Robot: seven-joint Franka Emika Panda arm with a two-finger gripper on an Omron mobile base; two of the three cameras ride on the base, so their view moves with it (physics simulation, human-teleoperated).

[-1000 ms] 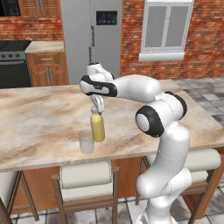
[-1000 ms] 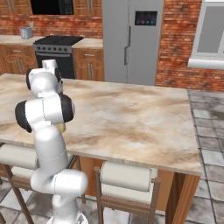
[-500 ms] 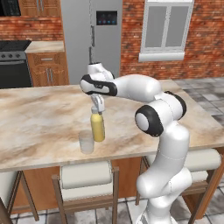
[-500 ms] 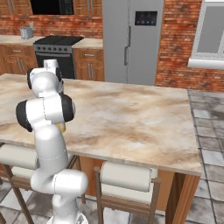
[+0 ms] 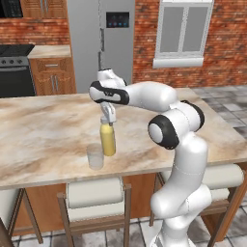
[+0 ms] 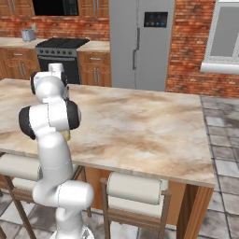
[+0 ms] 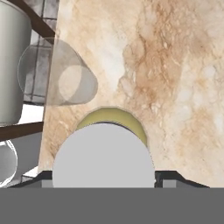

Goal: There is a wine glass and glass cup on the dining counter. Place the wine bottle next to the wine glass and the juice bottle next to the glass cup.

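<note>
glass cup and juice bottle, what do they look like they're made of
The glass cup looks like clear glass or plastic: the dining counter shows through its walls. The juice bottle has an opaque, matte yellow body, probably plastic, and a plain grey cap that could be metal or plastic.

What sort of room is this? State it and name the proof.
A rendered home kitchen: a steel fridge and a black stove stand along a brick wall, with a marbled dining counter and padded stools.
</note>
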